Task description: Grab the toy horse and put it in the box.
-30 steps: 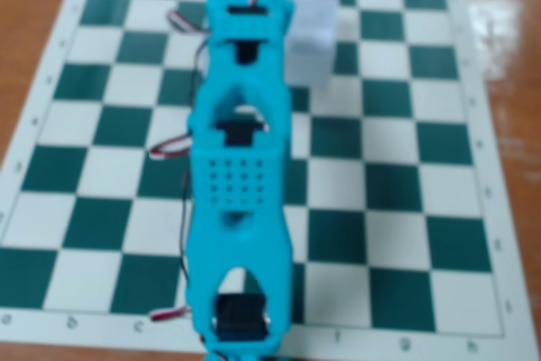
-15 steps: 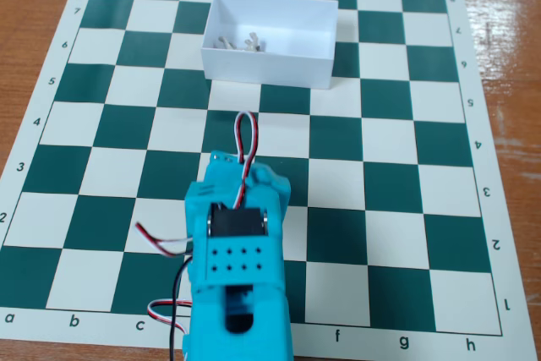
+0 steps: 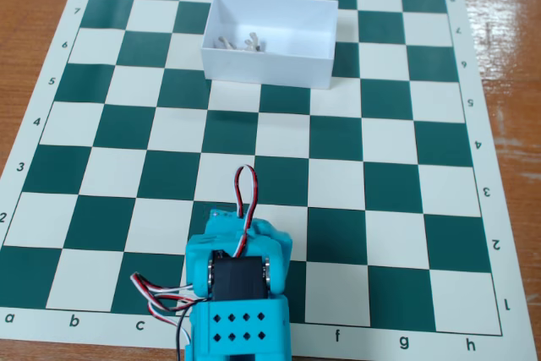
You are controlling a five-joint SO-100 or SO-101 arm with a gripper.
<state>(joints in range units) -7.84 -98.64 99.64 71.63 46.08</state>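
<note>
One arm (image 3: 239, 298) shows in the fixed view, a turquoise plastic body folded low at the near edge of the chessboard (image 3: 397, 166), over the c–e columns of the first two rows. Its jaws are hidden beneath the folded body, so whether they stand wide or narrow cannot be told. One black motor sits in the arm's top face, with a panel of small holes just below it. Red, white and black wires (image 3: 244, 194) loop up from the arm's far end, and a second bundle sticks out on its left side.

One chessboard, green and white with letters and numbers along its border, lies flat on the wooden tabletop (image 3: 34, 6) and covers most of it; bare wood shows at the far left corner and along the right edge.

One box (image 3: 269, 40), white, open-topped and low-walled, stands on the board near the tabletop's far edge, well apart from the arm, slightly turned against the squares. Inside it, against the near-left part of the floor, lies the toy horse (image 3: 237, 42), small and greyish; its exact pose is too small to make out. Nothing else can be seen in the box.
</note>
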